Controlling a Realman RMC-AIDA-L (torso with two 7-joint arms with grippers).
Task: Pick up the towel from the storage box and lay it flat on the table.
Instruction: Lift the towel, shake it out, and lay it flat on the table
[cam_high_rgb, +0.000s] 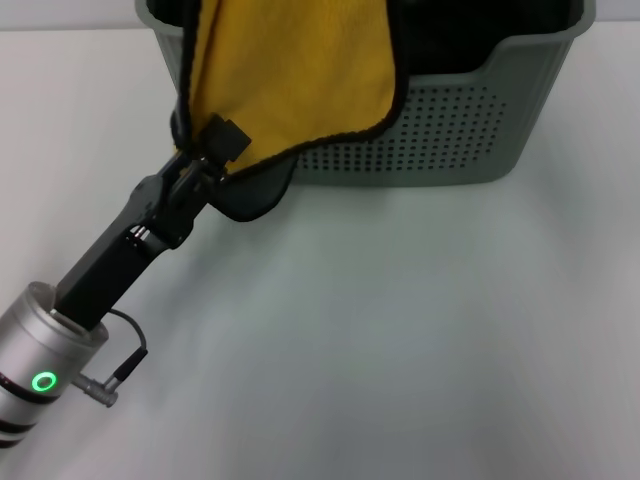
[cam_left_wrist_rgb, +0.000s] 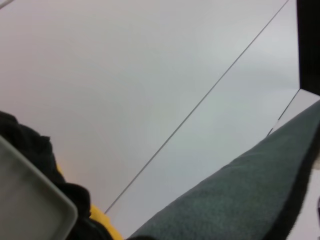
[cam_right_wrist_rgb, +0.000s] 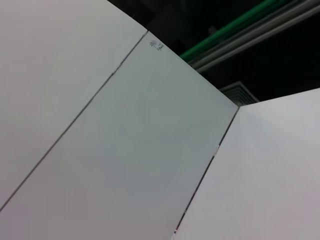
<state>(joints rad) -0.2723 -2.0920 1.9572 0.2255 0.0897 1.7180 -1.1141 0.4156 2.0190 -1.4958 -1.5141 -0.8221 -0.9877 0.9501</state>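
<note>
Head view shows the left gripper (cam_high_rgb: 205, 160) clamped on the soft mustard towel (cam_high_rgb: 300, 70), black-edged, draped over the perforated storage box (cam_high_rgb: 470, 130).

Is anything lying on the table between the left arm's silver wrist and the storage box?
No. In the head view the table between the storage box and the silver wrist is bare; only the towel, gripped by the left gripper, hangs over the box's near wall.
</note>
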